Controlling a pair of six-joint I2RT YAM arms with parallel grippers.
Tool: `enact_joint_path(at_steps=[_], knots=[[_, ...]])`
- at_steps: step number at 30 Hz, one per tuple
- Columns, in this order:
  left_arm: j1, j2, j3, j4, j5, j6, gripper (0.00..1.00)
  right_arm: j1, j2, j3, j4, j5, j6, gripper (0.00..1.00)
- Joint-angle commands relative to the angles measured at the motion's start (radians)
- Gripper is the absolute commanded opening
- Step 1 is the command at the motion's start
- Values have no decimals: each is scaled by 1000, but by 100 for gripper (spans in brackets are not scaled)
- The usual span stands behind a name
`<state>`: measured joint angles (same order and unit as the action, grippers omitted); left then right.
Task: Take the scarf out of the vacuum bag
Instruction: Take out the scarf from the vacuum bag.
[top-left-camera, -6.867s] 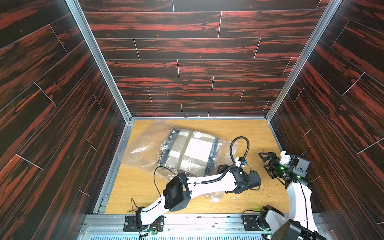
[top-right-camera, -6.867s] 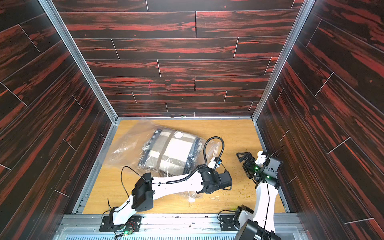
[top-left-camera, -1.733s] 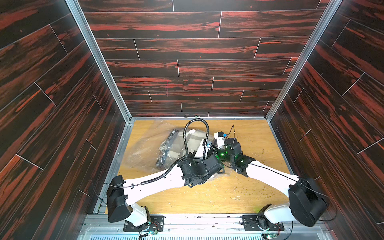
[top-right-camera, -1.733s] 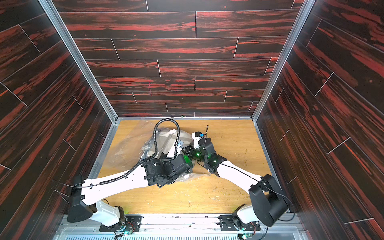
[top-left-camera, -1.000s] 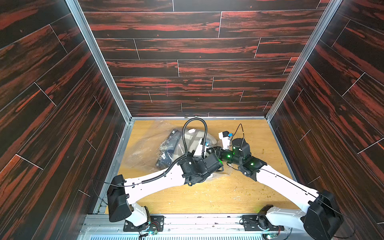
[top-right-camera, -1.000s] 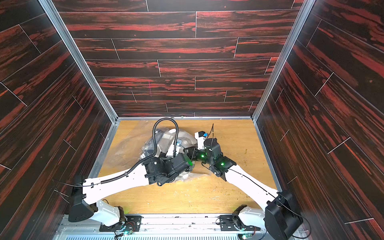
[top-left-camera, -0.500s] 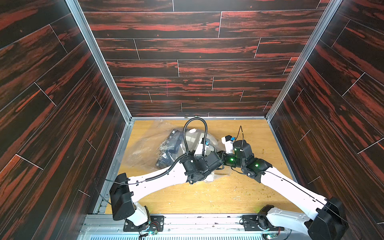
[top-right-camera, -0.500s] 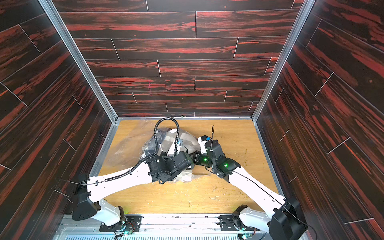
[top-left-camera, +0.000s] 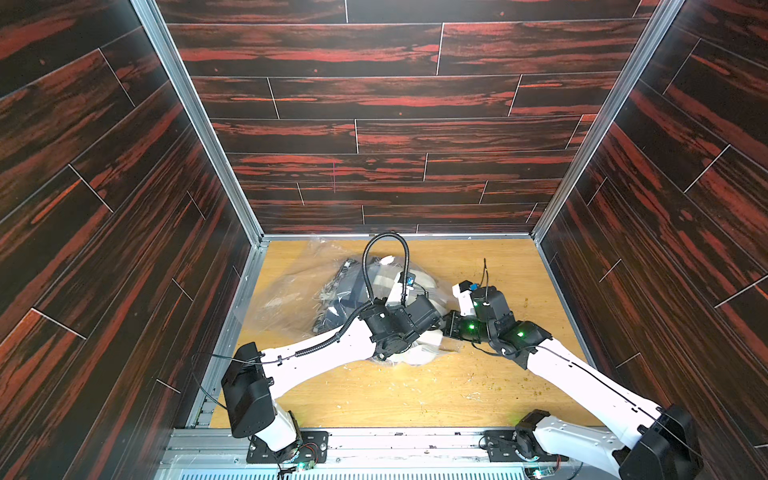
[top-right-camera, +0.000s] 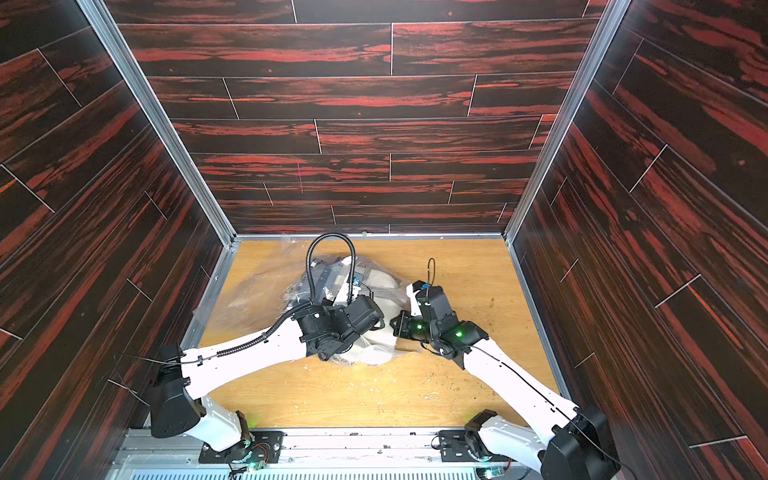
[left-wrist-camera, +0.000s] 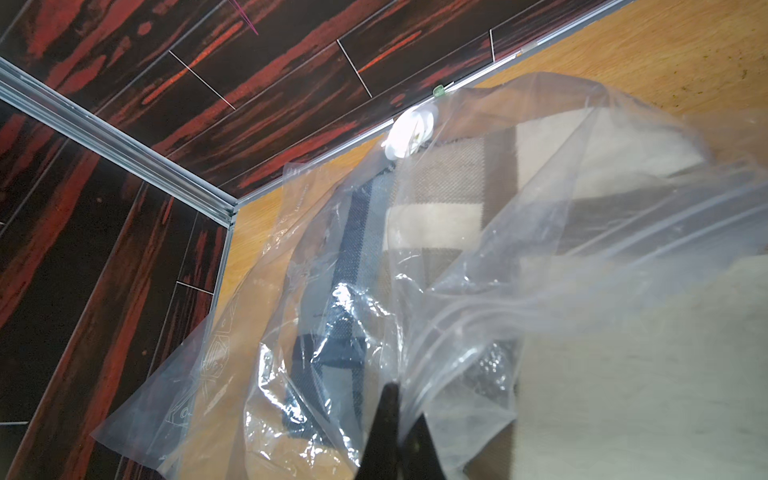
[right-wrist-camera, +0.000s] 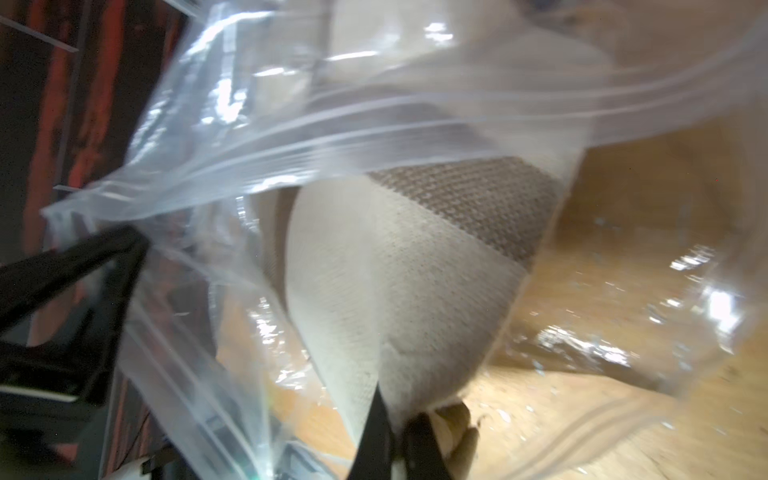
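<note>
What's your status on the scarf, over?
Left gripper jaws shut on vacuum bag film. Right gripper jaws shut on scarf corner at the mouth; bulk inside. Zip edge drapes across scarf.

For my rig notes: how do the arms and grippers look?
White links, black joints and black fingers on left arm and right arm. A ribbed black hose loops over the left; a thin black cable and green lights mark the right.

A vacuum bag (top-left-camera: 282, 299) lies on the table (top-left-camera: 415, 395), toward its back left, with the scarf (top-left-camera: 338, 297) inside and the valve (left-wrist-camera: 409, 129) on the bag's far side, near the back wall. At the bag's near right end, the left gripper (left-wrist-camera: 395, 415) meets the right gripper (right-wrist-camera: 395, 428), which reaches in from the right.
</note>
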<state>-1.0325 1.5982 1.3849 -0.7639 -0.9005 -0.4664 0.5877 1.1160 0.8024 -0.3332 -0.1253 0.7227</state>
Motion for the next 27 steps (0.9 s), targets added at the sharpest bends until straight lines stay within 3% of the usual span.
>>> enact_joint_path(at_steps=[1, 6, 15, 19, 27], knots=[[17, -27, -28, 7, -8, 5, 0, -67, -33, -53, -89, 5, -9, 0], [25, -32, -55, 23, 8, -8, 0, -153, -52, -123, -74, -34, 8, 0], [47, -22, -64, 31, 28, -3, 0, -199, -33, -121, -158, 85, 3, 0], [67, -23, -70, 30, 40, -6, 0, -247, -67, -128, -159, 80, 7, 0], [84, -27, -79, 33, 49, 4, 0, -341, -92, -44, -225, 86, -28, 0]])
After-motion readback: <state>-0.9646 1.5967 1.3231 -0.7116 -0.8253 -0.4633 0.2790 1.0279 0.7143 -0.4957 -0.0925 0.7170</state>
